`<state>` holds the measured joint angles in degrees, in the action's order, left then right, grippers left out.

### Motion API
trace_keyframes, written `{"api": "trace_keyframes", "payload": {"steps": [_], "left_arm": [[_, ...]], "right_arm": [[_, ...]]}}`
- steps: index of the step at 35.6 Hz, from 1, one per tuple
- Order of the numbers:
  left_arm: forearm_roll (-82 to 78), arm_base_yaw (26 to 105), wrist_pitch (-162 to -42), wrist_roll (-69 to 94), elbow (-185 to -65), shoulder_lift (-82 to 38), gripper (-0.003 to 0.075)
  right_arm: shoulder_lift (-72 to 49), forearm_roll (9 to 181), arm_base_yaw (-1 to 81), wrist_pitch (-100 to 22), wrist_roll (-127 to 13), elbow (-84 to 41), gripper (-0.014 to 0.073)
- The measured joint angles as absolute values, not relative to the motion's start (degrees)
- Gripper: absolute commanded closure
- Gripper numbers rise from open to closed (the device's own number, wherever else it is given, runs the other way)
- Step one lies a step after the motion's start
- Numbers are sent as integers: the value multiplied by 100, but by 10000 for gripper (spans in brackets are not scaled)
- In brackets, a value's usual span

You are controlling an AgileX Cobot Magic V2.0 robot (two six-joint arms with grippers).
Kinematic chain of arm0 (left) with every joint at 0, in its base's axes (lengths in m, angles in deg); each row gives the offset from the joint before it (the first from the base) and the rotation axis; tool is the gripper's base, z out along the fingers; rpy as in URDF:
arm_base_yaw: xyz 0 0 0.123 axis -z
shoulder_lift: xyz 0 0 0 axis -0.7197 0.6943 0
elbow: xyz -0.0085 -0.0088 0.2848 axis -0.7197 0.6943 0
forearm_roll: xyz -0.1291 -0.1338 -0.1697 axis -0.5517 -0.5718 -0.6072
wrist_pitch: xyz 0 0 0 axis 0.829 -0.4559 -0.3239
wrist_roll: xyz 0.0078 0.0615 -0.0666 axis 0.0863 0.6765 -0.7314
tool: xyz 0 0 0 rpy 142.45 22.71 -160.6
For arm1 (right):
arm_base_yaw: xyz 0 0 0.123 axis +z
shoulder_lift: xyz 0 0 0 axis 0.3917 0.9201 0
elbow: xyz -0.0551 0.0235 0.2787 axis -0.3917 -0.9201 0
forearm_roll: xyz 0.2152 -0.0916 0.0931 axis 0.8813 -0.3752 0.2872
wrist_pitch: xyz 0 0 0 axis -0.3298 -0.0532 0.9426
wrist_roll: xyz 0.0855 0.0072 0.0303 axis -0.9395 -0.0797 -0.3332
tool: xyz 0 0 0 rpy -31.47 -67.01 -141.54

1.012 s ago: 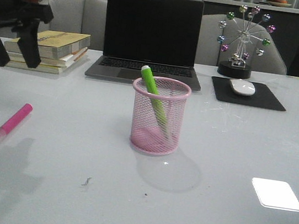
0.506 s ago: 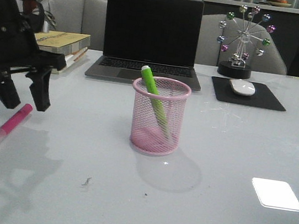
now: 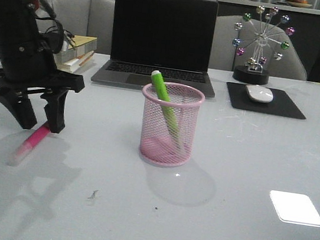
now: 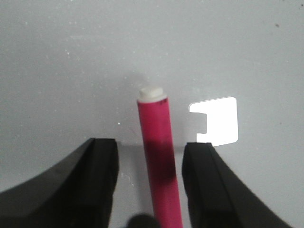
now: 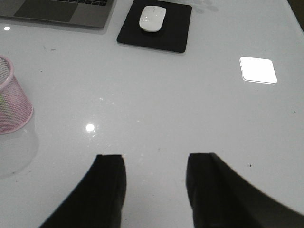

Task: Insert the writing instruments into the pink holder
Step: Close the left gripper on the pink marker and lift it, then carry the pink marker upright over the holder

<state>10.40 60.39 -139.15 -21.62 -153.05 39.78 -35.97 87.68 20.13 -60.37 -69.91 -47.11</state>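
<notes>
The hot pink marker (image 3: 33, 141) lies on the white table at the left, its pale end toward the front edge. My left gripper (image 3: 36, 122) stands over it, open, a finger on each side. In the left wrist view the pink marker (image 4: 157, 152) runs between the fingers with a gap on both sides of my left gripper (image 4: 151, 145). The green marker (image 3: 164, 100) leans inside the pink mesh holder (image 3: 169, 127) at the table's middle. My right gripper (image 5: 156, 159) hangs open over bare table, with the pink holder (image 5: 10, 102) off to one side.
A laptop (image 3: 160, 39) stands behind the holder. A stack of books (image 3: 77, 51) sits at the back left. A mouse (image 3: 260, 93) on a black pad (image 3: 290, 108) and a ball ornament (image 3: 259, 44) are at the back right.
My left arm came down and to the right, from near the books to straddling the pink marker. The marker now lies slightly further right and looks blurred.
</notes>
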Motion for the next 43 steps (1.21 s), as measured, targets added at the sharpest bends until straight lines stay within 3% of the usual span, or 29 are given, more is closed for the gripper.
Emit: {"api": "trace_keyframes", "payload": {"steps": [5,27,43], "left_arm": [[1077,6039,-13915,-2162,-15330,4014,638],[1055,6140,-13763,-1970,-15242,3821,621],[1023,6729,-12238,-1859,-15218,2098,621]], "right_arm": [[-3597,8768,2013,-6059,-6991,-4711,170],[-3597,8768,2013,-6059,-6991,-4711,170],[-3597,8768,2013,-6092,-6991,-4711,170]]}}
